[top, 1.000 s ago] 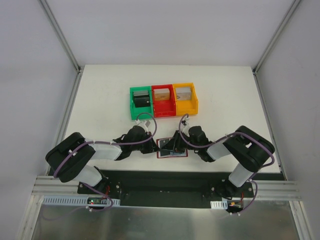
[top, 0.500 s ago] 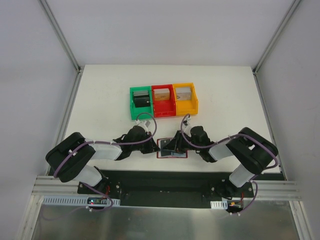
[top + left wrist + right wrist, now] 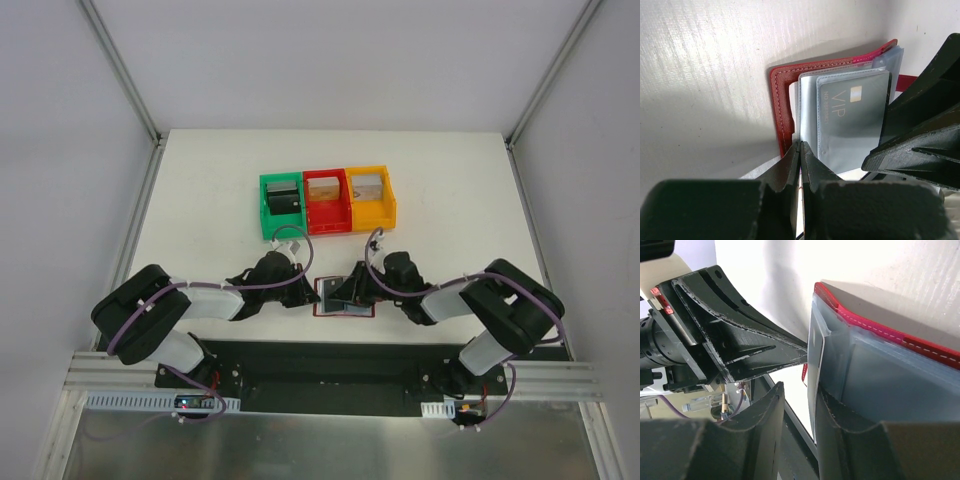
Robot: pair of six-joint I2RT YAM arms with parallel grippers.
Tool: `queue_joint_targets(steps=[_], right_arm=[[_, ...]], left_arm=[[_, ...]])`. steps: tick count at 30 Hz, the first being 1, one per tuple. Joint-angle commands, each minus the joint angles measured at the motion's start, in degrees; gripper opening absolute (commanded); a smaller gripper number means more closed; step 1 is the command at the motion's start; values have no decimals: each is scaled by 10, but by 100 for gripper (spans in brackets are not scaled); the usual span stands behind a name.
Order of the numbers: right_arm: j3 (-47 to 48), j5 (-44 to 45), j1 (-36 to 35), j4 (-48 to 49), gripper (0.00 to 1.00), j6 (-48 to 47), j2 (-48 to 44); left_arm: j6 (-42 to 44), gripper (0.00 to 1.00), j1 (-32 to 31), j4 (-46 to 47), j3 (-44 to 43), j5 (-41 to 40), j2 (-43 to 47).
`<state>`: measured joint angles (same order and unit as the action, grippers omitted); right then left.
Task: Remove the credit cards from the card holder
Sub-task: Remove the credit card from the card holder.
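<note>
Here the card holder [image 3: 344, 298] lies open at lower centre of the top view. The left gripper [image 3: 800, 148], fully closed, seems to pin its edge (against sliding, I think). The right gripper [image 3: 799, 392], narrowly parted, stands at the plastic sleeve [image 3: 880, 375] to reach the credit cards [image 3: 854, 117].

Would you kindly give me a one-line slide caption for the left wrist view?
Left gripper shut, tips at the open card holder's edge; a VIP credit card sits sleeved.
</note>
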<state>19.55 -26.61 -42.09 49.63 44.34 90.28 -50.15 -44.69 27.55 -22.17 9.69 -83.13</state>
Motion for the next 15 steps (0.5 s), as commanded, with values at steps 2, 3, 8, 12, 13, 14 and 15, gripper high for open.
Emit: queue_joint_targets(steps=[2, 3, 8, 12, 13, 14, 15], right_arm=[[-9, -14, 5, 7, 31, -13, -26], [-13, -13, 8, 8, 31, -14, -27], [-19, -13, 12, 4, 31, -17, -32], [-20, -12, 14, 2, 29, -18, -38], [-21, -12, 15, 2, 29, -18, -39], [-21, -13, 15, 1, 29, -18, -41], [-21, -13, 16, 1, 28, -18, -41]], left_arm=[[10, 0, -8, -74, 13, -43, -11], [10, 0, -7, -74, 15, -43, -11], [9, 0, -8, -75, 15, -44, -12], [8, 0, -8, -75, 15, -45, -13], [8, 0, -7, -74, 15, -45, -12], [6, 0, -8, -75, 16, -47, -11], [7, 0, -7, -74, 17, -47, -12]])
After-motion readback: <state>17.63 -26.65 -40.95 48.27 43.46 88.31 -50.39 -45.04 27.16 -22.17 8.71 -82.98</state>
